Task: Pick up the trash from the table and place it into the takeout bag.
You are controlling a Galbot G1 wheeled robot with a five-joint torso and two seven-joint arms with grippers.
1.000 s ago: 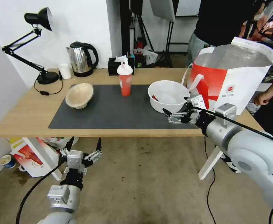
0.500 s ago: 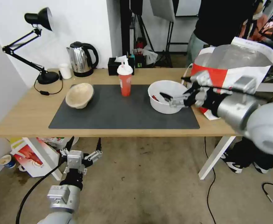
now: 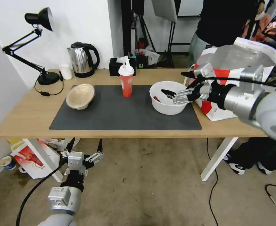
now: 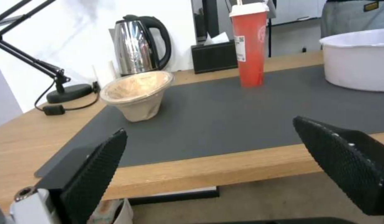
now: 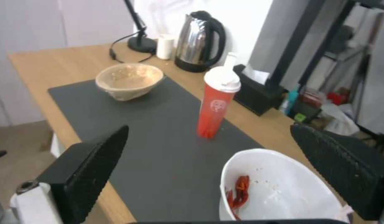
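My right end effector (image 3: pixel 179 85) hangs open over the wide white plastic bowl (image 3: pixel 168 97); next I must pinch its rim.

The right arm (image 3: pixel 238 100) hides part of the takeout bag (image 3: pixel 238 58) (its logo too).
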